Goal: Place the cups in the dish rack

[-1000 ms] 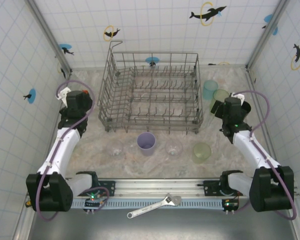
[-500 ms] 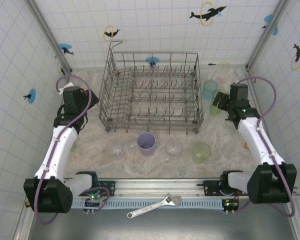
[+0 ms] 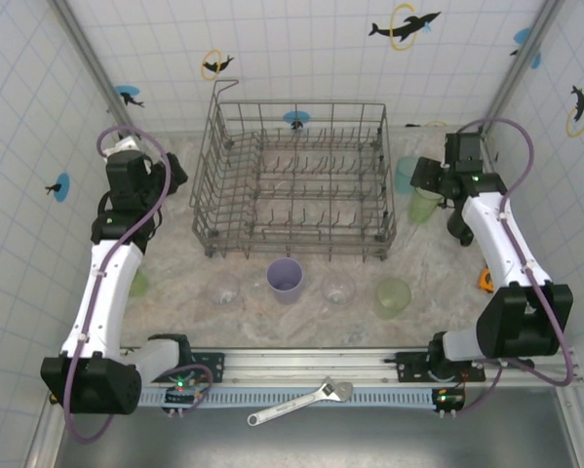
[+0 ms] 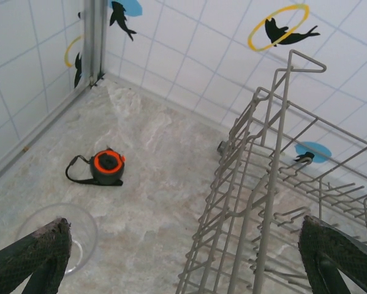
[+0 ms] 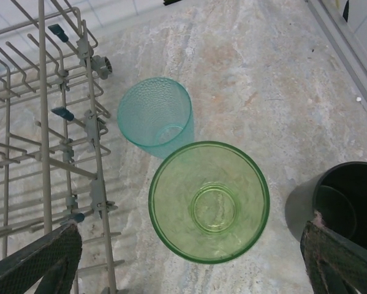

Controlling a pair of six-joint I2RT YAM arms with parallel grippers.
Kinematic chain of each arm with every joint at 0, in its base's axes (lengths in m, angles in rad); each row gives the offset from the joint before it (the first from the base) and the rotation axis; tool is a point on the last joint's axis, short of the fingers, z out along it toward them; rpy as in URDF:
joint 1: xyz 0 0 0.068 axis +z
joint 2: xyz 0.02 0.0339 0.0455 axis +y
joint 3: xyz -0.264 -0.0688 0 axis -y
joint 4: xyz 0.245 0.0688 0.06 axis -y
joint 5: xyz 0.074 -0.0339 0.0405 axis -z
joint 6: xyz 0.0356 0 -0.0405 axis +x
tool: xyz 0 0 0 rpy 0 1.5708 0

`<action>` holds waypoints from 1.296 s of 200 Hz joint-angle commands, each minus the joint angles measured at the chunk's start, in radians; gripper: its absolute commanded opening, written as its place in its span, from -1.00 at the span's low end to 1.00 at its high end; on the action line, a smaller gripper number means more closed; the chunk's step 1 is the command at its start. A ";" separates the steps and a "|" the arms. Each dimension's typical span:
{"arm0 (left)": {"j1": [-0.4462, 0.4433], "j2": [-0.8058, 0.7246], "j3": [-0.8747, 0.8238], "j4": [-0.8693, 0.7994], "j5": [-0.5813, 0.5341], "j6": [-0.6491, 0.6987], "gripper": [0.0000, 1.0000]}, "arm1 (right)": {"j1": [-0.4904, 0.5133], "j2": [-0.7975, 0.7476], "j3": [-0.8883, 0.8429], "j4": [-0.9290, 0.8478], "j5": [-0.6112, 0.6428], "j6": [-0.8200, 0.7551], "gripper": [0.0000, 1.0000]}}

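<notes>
Step in hand: approach for a pick. Right gripper (image 5: 189,263) hangs above the green cup (image 5: 209,201), jaws spread, nothing held. The cup stands upright near the table's far right corner, just beside the dish rack (image 5: 45,122). Next move, as judged: descend and close on the cup wall. Left gripper (image 4: 186,257) poised at the rack's left side, jaws spread

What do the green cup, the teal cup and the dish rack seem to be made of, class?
Green cup: probably glossy translucent plastic; its ringed base shows through. Teal cup: probably plastic too, see-through with a dimpled wall. Dish rack: thin grey metal wire, dull finish, perhaps coated.
</notes>
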 commanded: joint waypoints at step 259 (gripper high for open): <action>-0.004 -0.069 -0.060 0.066 0.092 0.005 0.95 | 0.075 0.380 0.282 -0.230 0.015 -0.043 -0.42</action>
